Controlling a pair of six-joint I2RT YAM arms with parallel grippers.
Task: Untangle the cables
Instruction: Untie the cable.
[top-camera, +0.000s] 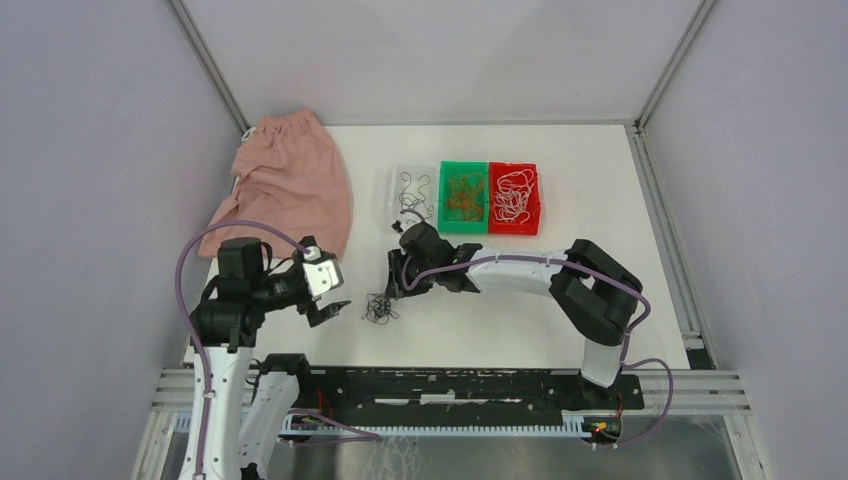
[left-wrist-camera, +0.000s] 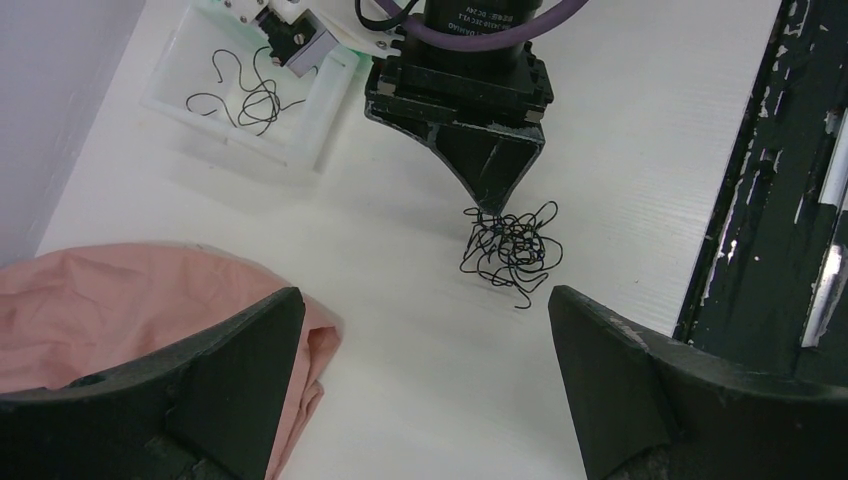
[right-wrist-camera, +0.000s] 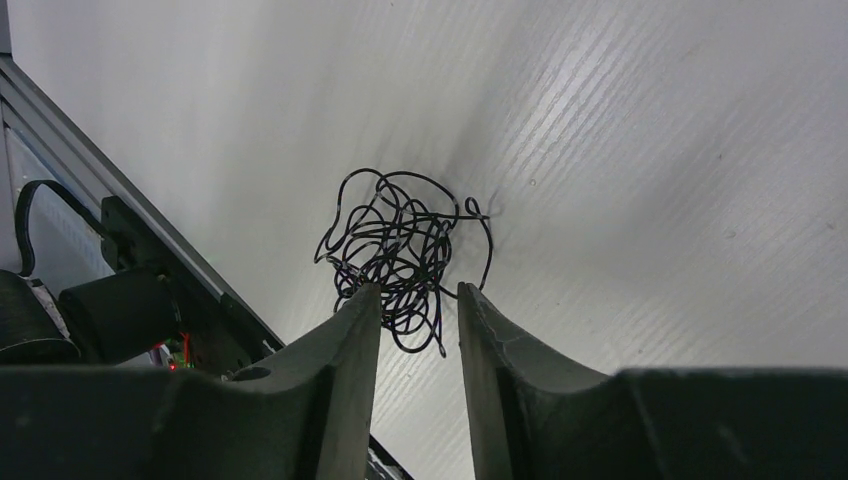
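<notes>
Near left, the left gripper (top-camera: 330, 312) hangs wide and empty. Just right of it, the black tangle (top-camera: 379, 308) lies on the table (top-camera: 480, 330). The right gripper (right-wrist-camera: 415, 295) stands over it, jaws narrow but not closed, with strands between them, perhaps untouched. Best to pinch one outer loop only, lift slowly, then carry it far to the clear tray (top-camera: 415, 190).

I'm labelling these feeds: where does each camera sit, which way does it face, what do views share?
Top external: above and behind the robot, looking down on the white table; shows left arm, right arm, left gripper, right gripper.
Left wrist: on the left arm, facing the right gripper across the table; own fingers at bottom.
Right wrist: looking down between its own fingers at the tangled black wire clump.
Shared: all three show that clump.
</notes>
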